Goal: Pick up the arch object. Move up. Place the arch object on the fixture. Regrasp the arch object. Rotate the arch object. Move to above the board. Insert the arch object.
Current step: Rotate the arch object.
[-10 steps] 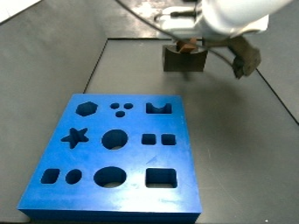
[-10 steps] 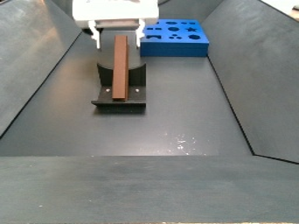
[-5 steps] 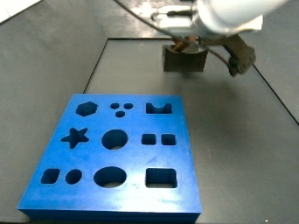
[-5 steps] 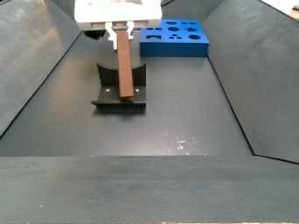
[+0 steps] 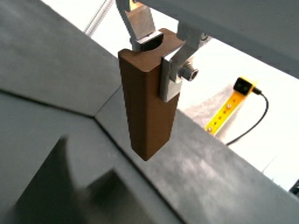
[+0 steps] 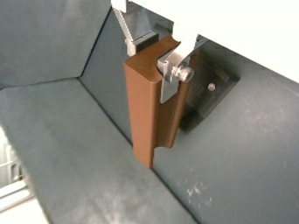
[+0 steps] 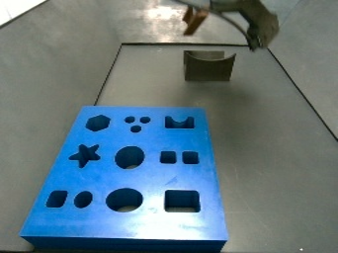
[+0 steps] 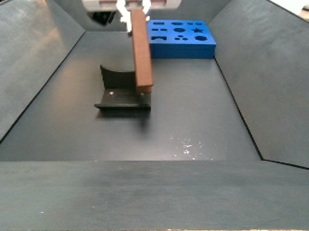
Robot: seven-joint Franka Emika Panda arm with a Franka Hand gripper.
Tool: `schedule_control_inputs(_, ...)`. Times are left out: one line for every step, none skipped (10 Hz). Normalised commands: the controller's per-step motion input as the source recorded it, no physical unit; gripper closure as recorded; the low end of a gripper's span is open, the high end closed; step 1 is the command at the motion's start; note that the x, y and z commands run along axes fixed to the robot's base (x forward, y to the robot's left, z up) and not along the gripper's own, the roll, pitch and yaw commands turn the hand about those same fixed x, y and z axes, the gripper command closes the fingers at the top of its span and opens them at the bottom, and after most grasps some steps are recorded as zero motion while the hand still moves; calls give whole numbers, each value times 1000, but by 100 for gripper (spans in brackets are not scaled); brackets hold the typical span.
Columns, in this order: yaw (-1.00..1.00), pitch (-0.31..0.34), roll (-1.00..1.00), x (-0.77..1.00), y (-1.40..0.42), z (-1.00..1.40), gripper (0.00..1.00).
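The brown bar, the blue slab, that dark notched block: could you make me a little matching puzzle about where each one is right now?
Things:
1. arch object
2. board
3. fixture
4. gripper

States:
A. lying flat on the floor, every cut-out unfilled
B. hanging tilted in the air
C. standing on the floor with nothing in its notch
D. jaws closed on the bar's upper end

Pairs: 1-B, 2-A, 3-C, 4-D

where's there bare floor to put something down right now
Bare floor lies between the fixture and the near wall, and between the board and the fixture. The board's end is empty. The gripper holds the arch object tilted above the fixture.
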Motion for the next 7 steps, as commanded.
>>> schedule_control_inputs(-92, -122, -144, -1000, 203, 657, 100)
schedule_control_inputs(-109, -115, -146, -1000, 177, 579, 100)
schedule_control_inputs(-117, -104, -148, -1000, 165, 510, 100)
schedule_control_inputs(-124, -86, -149, -1000, 141, 409, 100)
schedule_control_inputs(-124, -74, -133, -1000, 130, 343, 100)
schedule_control_inputs(-122, -51, -136, -1000, 113, 285, 100)
schedule_control_inputs(-120, -42, -141, -1000, 106, 264, 100)
